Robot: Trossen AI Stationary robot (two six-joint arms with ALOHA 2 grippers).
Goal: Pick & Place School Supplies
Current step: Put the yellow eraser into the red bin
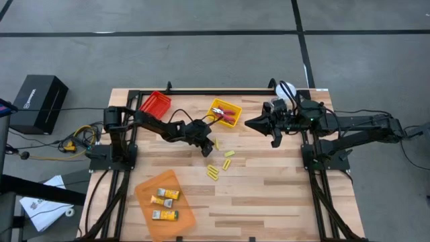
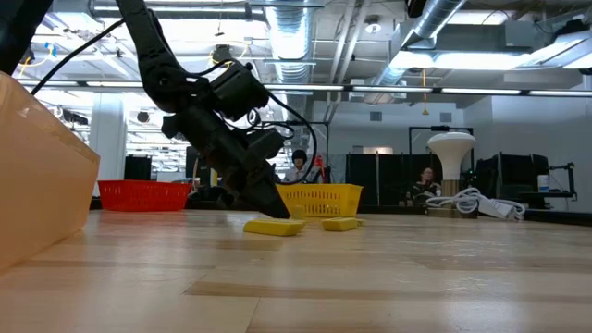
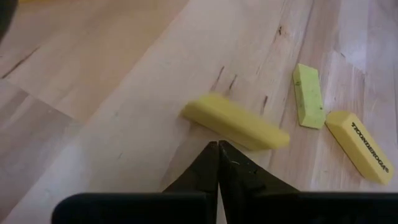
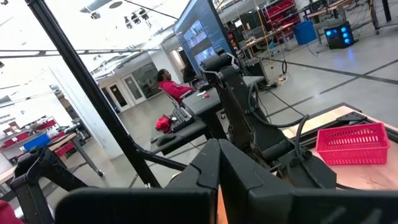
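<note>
My left gripper (image 1: 206,152) is shut, slanting down, with its tips low over the table right beside a yellow block (image 3: 236,122), which lies flat on the wood (image 2: 275,227). Two more yellow blocks (image 3: 308,95) (image 3: 357,146) lie flat just beyond it, and several are scattered mid-table (image 1: 225,163). Yellow-and-white packs (image 1: 164,195) lie in the orange tray (image 1: 183,214). Red-handled tools (image 1: 230,115) lie in the yellow tray (image 1: 216,104). My right gripper (image 1: 250,124) is shut, held high and level at the table's right, touching nothing. My left gripper's shut fingertips (image 3: 211,155) stand at the block's long side (image 3: 231,134), coming at it slanting down from the table's left. I cannot tell whether they touch it. The block lies flat on the table.
A red tray (image 1: 155,103) stands at the far left of the table. A white round lamp-like object (image 1: 287,90) with a cable stands at the far right, by the right arm. Bare wood lies toward the near right of the table.
</note>
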